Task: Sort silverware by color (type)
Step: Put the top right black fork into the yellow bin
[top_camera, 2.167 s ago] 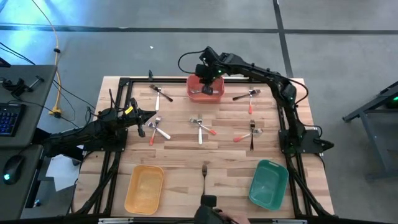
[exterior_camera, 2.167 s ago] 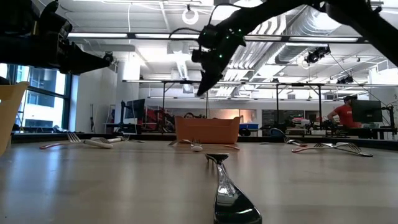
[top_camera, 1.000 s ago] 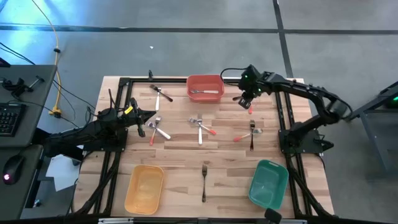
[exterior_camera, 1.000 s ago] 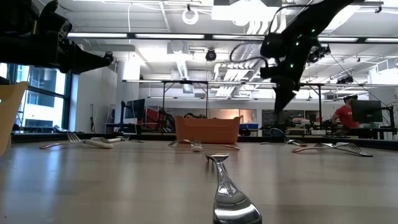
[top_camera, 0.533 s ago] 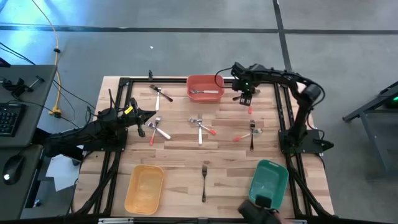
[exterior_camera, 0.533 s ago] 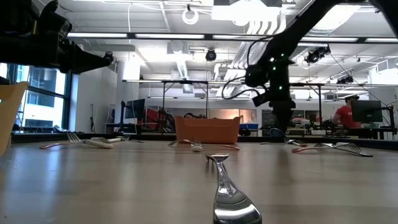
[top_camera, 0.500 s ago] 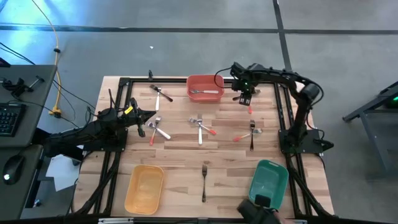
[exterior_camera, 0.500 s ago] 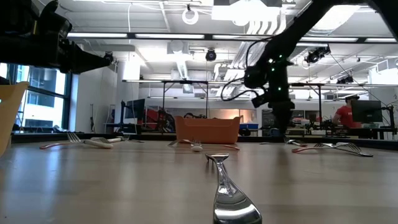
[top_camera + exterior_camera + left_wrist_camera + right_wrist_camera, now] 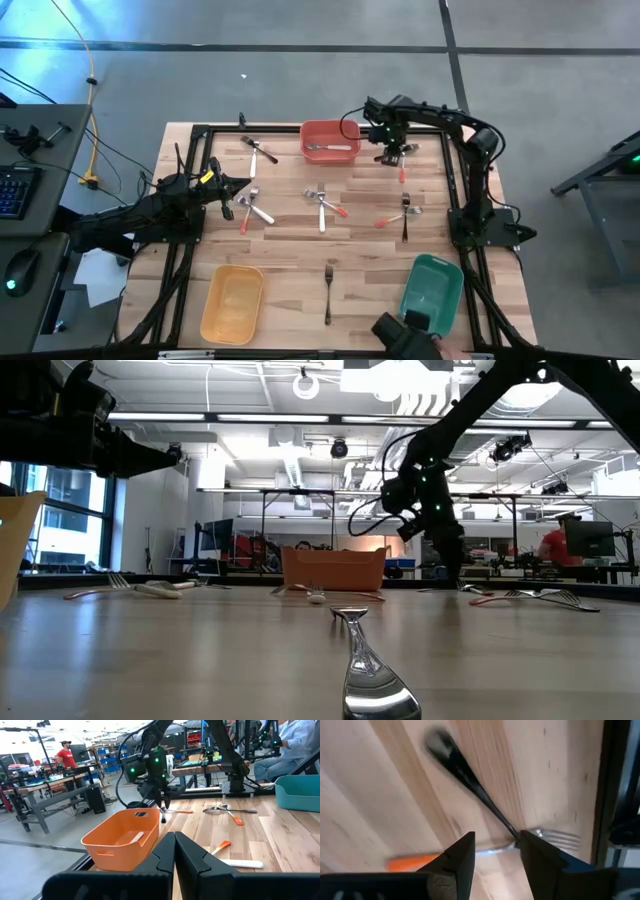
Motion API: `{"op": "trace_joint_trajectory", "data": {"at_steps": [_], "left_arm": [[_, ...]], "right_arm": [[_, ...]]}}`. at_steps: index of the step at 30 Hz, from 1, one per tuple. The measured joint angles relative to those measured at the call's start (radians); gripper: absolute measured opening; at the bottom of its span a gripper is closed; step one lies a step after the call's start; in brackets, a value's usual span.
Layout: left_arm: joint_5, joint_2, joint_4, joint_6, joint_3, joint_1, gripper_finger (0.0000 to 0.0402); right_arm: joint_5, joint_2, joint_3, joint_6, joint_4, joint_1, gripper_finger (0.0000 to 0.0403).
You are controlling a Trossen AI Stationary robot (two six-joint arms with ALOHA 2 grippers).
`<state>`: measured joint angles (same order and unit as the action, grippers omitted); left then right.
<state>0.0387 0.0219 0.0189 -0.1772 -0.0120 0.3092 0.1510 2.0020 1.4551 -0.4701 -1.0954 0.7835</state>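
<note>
Here, black-handled fork [image 9: 485, 802] beneath parted jaws.

No text, label, brand, number or sign can be read anywhere: none on the bins, the silverware, the arms, the worktop, or in the room behind.

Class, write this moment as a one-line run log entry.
right gripper: open, low over crossed black-handled fork and red-handled piece beside red bin | left gripper: shut, waiting at table's left
</note>
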Motion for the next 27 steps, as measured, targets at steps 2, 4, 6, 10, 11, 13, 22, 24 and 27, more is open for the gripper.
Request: {"op": "trace_joint_trajectory", "data": {"at_steps": [2, 4, 6, 10, 11, 13, 22, 24, 27], "left_arm": [[0.0, 0.0, 0.0, -0.001, 0.0, 0.0, 0.0], [0.0, 0.0, 0.0, 0.0, 0.0, 0.0, 0.0], [0.0, 0.0, 0.0, 0.004, 0.0, 0.0, 0.0], [0.0, 0.0, -0.001, 0.017, 0.0, 0.0, 0.0], [0.0, 0.0, -0.001, 0.017, 0.0, 0.0, 0.0], [0.0, 0.0, -0.001, 0.017, 0.0, 0.0, 0.0], [0.0, 0.0, -0.005, 0.019, 0.0, 0.0, 0.0], [0.0, 0.0, -0.006, 0.019, 0.0, 0.0, 0.0], [0.0, 0.0, -0.007, 0.019, 0.0, 0.0, 0.0]], "right_arm": [[-0.058, -0.025, 0.006, 0.043, 0.01, -0.006, 0.0133], [-0.12, -0.062, -0.004, 0.119, 0.064, -0.01, 0.0124], [-0.156, -0.098, -0.033, 0.215, 0.122, -0.014, 0.0111], [-0.16, -0.16, -0.12, 0.446, 0.221, -0.025, 0.0073], [-0.159, -0.182, -0.152, 0.509, 0.263, -0.028, 0.0063], [-0.157, -0.225, -0.226, 0.637, 0.364, -0.038, 0.004], [-0.059, -0.287, -0.504, 0.901, 0.727, -0.099, 0.0008], [-0.008, -0.286, -0.53, 0.922, 0.761, -0.107, 0.0004], [0.054, -0.286, -0.551, 0.941, 0.775, -0.112, 0.0001]]}}
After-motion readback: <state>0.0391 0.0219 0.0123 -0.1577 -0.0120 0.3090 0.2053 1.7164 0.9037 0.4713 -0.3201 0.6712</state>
